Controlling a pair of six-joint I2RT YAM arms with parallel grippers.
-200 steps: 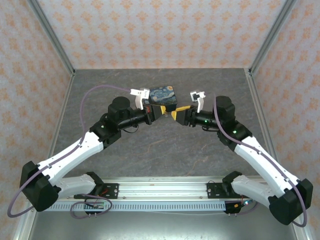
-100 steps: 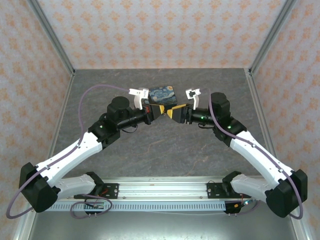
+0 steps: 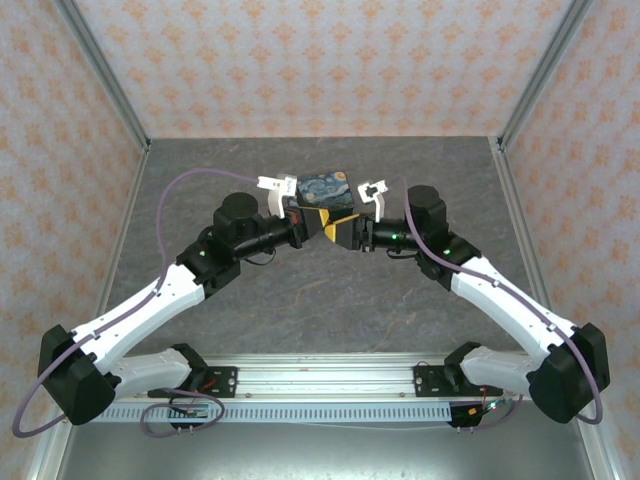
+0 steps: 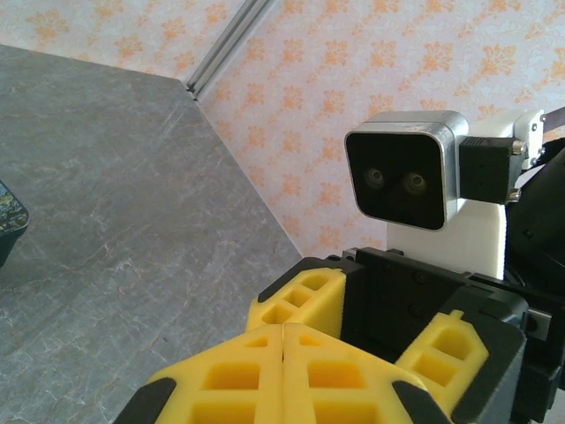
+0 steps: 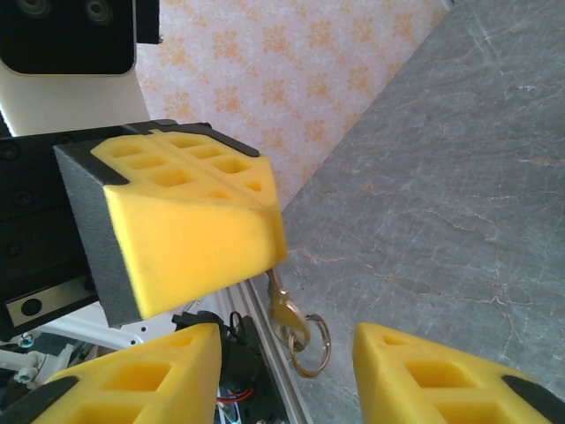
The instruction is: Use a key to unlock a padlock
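- Drawn in leftward since a second ago: right gripper (image 3: 343, 232), now tip to tip with left gripper (image 3: 318, 222) over the middle of the grey table (image 3: 300, 310); left arm where it was.
- Left gripper: yellow fingers (image 5: 190, 225) pressed flat together with only a thin seam between them, clamped on the key (image 5: 281, 305).
- Key: thin, tan-golden, poking out of the seam at the fingertips and hanging downward, looped end lowest; plain to see from the right wrist.
- Right gripper: yellow fingers (image 5: 132, 380) spread well apart, one to each side of the dangling key and clear of it, nothing gripped.
- From the left wrist: own closed tips at the bottom edge, right gripper directly opposite and facing, open fingers just beyond, its wrist camera (image 4: 406, 168) above them.
- Blue painted tin (image 3: 325, 187): on the table just behind the two meeting grippers, near edge partly covered by them in the top view; one dark corner at the left edge of the left wrist view.
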